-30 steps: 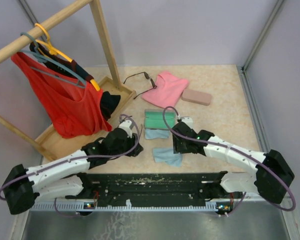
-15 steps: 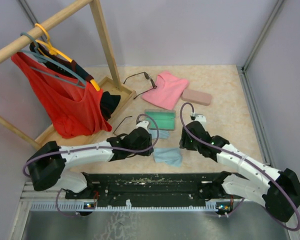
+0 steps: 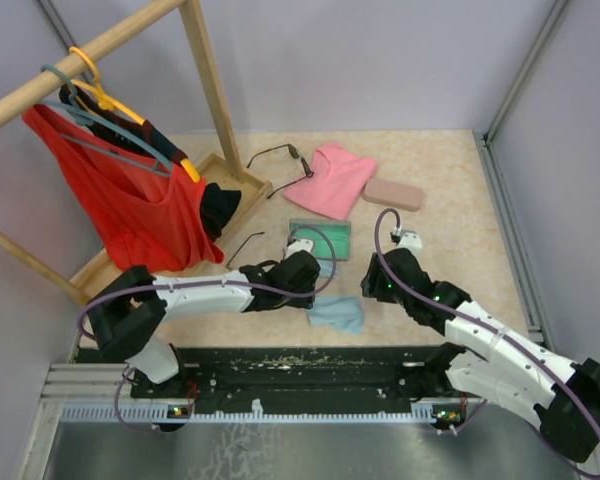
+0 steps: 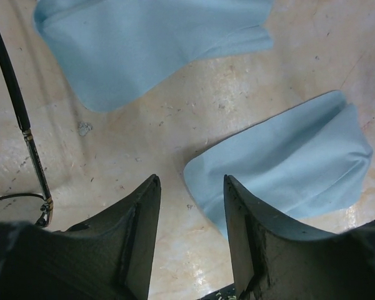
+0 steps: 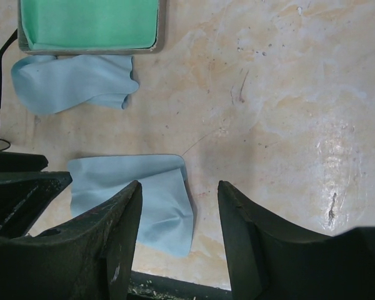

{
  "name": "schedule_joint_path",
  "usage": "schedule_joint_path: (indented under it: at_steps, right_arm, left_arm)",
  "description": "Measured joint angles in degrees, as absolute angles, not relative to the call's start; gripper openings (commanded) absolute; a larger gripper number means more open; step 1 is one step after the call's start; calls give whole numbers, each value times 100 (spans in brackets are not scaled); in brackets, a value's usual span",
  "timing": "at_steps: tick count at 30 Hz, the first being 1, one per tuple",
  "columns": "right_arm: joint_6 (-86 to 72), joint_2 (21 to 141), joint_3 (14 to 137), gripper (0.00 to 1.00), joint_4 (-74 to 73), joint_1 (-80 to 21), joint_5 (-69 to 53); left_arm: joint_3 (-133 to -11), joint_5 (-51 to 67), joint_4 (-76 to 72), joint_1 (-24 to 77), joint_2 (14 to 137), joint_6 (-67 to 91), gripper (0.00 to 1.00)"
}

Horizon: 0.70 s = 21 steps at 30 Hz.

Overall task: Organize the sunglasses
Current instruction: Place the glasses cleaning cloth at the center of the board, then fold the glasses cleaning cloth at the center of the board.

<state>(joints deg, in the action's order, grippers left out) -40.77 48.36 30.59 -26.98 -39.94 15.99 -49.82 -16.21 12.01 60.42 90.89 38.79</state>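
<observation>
Just left of the open case, the nearer sunglasses lie flat on the tabletop; the left wrist view catches one slim arm and a sliver of rim. The farther sunglasses rest well apart, just beside a pink cloth and the rack's wooden base. Both pairs sit outside any case, so the sorting looks barely begun. The left jaws hover spread and empty over the bare gap between the upper blue cloth and the lower blue cloth, probably lining up for a cloth or the nearby frame. The right jaws likewise stand apart, holding nothing, above the lower cloth's edge, seemingly waiting. A closed pink case sits beyond.
</observation>
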Motion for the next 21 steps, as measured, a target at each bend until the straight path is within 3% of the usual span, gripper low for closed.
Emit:
schedule_joint_path:
  at_steps: [21]
  right_arm:
    - [-4077, 4770, 2919, 52, -2598, -3994, 1533]
  left_arm:
    - [-5551, -2191, 1719, 6392, 9859, 3881, 45]
